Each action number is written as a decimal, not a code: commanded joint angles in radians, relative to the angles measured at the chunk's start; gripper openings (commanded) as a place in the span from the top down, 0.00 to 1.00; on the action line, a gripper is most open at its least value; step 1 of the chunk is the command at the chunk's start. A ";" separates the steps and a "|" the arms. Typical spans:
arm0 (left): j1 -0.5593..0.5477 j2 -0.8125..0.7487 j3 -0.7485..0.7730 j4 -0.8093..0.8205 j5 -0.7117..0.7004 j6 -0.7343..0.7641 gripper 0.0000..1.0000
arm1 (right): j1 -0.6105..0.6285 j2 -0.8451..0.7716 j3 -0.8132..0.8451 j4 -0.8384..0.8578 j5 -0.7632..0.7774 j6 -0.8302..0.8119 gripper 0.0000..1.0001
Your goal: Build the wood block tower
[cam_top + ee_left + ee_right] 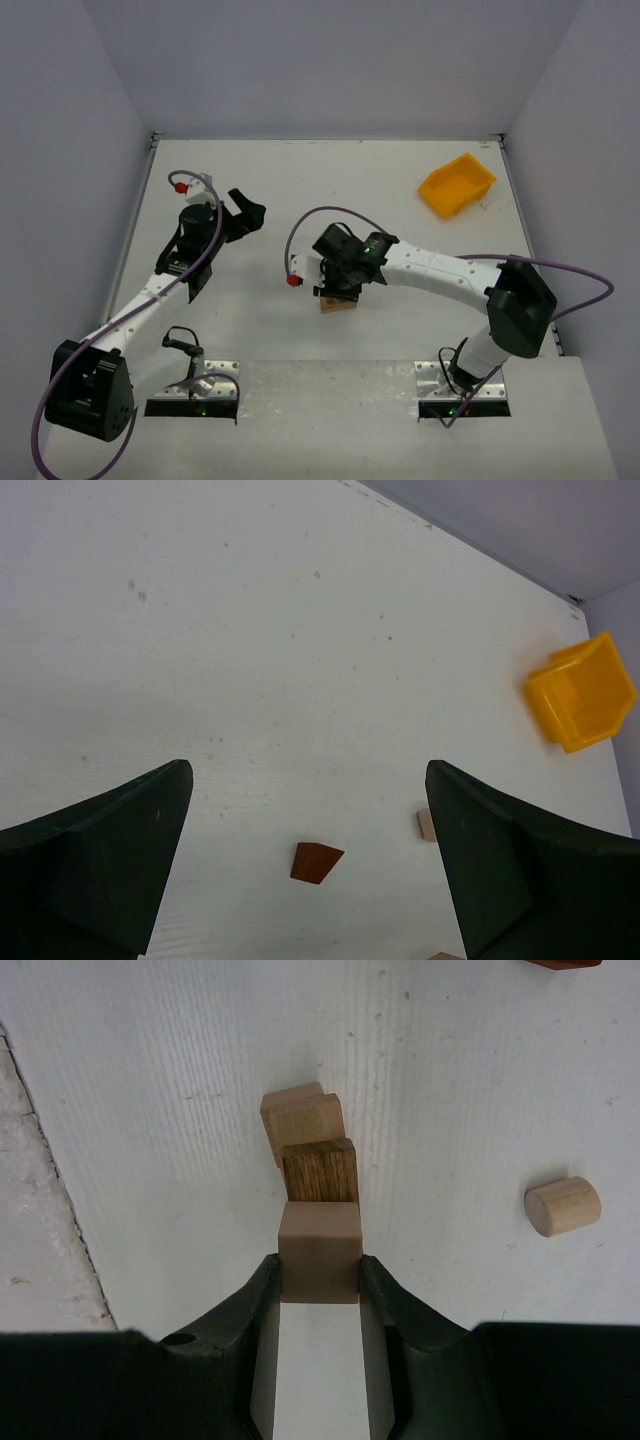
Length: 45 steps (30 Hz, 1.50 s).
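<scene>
My right gripper (pixel 319 1265) is shut on a pale tan cube (pixel 318 1245), held over a small stack. The stack is a darker wood-grain block (pixel 320 1170) on top of pale tan blocks (pixel 300 1118). I cannot tell if the cube touches the stack. From above, the stack (pixel 337 304) shows just below the right gripper (pixel 338 283). My left gripper (pixel 306 770) is open and empty, high over the table, with a reddish-brown block (pixel 316 862) lying below between its fingers. From above, the left gripper (pixel 250 212) is at mid-left.
A round tan block (pixel 562 1205) lies right of the stack. A small pale block (pixel 427 824) lies by the left gripper's right finger (pixel 520 870). A yellow bin (pixel 456 184) stands at the back right and also shows in the left wrist view (pixel 582 693).
</scene>
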 commanded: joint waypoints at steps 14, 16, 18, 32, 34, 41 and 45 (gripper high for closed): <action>0.008 -0.023 -0.001 0.059 0.000 0.009 0.00 | 0.008 -0.047 -0.016 0.066 -0.008 0.004 0.71; 0.008 -0.024 -0.002 0.057 0.000 0.009 0.00 | 0.008 -0.045 -0.014 0.063 -0.007 0.006 0.71; 0.008 -0.027 -0.002 0.055 0.000 0.009 0.00 | 0.008 -0.042 -0.016 0.063 -0.006 0.006 0.71; 0.006 -0.032 -0.004 0.059 0.006 0.009 0.00 | 0.008 -0.036 -0.027 0.076 0.002 0.000 0.66; 0.006 -0.032 -0.005 0.059 0.008 0.010 0.00 | 0.008 -0.041 -0.033 0.082 -0.008 -0.003 0.65; 0.008 -0.035 -0.005 0.059 0.010 0.011 0.00 | 0.008 -0.042 -0.036 0.071 -0.015 -0.011 0.65; 0.006 -0.037 -0.005 0.059 0.013 0.011 0.00 | 0.008 -0.038 -0.034 0.072 -0.014 -0.010 0.62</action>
